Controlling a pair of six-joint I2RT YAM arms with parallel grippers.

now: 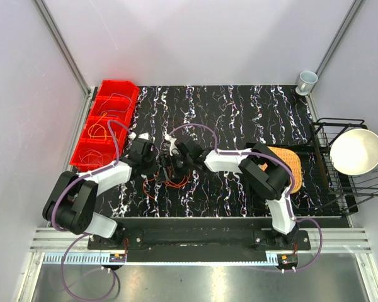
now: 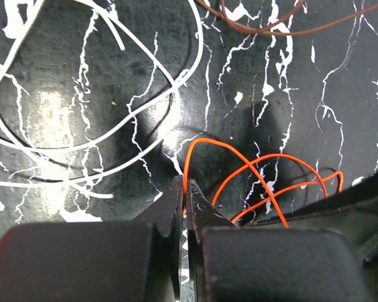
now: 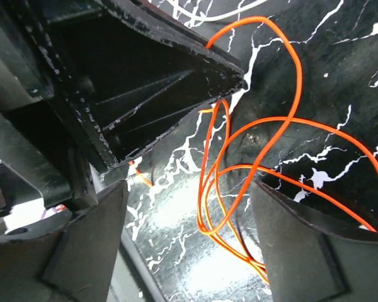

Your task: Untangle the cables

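1. Evidently the left gripper [image 2: 185,192] is acting as the anchor. Its jaws are pinched together on the thin bright orange wire [image 2: 205,141], which rises out from between the tips in an arch and falls back to the black, white-veined marble-pattern table [image 1: 252,113].
2. Holding one strand fast probably gives the other arm something fixed to pull against, so the loops can be drawn apart rather than dragged along as one bundle.
3. Opposite it, the right gripper [image 3: 189,201] stands wide, holding nothing. Its fingers straddle several overlapping orange loops lying on the table, just beside the left gripper's tip.
4. That placement suggests it is choosing a strand to close on. With so many passes of wire between the fingers, it could easily catch more than one.
5. Off to the left gripper's far side, a thin white wire [image 2: 200,44] lies in broad open curves, and a thin brownish-red wire [image 2: 264,29] arcs beyond. I cannot tell whether either crosses the orange one.
6. Red plastic bins [image 1: 88,157] along the table's left edge already hold some wire, so they may be where freed cables go.
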